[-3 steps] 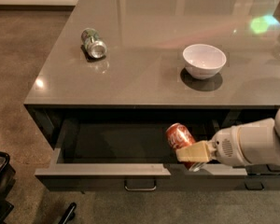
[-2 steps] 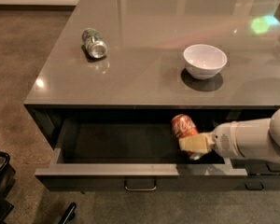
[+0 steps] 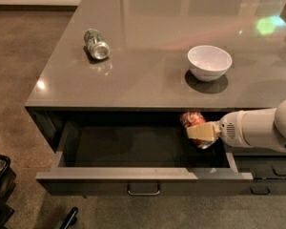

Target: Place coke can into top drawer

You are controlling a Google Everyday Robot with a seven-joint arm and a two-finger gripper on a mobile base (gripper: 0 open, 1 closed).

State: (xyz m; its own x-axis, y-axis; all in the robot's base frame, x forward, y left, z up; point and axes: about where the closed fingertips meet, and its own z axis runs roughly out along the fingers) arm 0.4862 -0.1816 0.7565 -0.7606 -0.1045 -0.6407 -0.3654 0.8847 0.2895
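Camera view, looking down at a wide cabinet with a glossy grey countertop [image 3: 148,82]. The wide, shallow dark grey top drawer [image 3: 109,175] is pulled out toward the viewer, its grey front panel carrying a small metal bar handle [image 3: 144,191]. The white robot arm [image 3: 262,130] enters from the right edge, just below the countertop's front lip. Its two-finger gripper [image 3: 200,131], with pale yellowish fingers, is clamped around the small red aluminium coke can [image 3: 191,119]. The can is tilted, its red body uppermost and a silver end pointing down. It sits at the right end of the open drawer, close under the countertop edge; whether it touches the drawer floor cannot be told. On the countertop, a green and silver drink can [image 3: 96,44] lies on its side near the left rear, well apart from a round white bowl [image 3: 209,62] standing upright toward the right. A narrower dark drawer with a black handle [image 3: 260,191] shows at the lower right, beside the open drawer's front.
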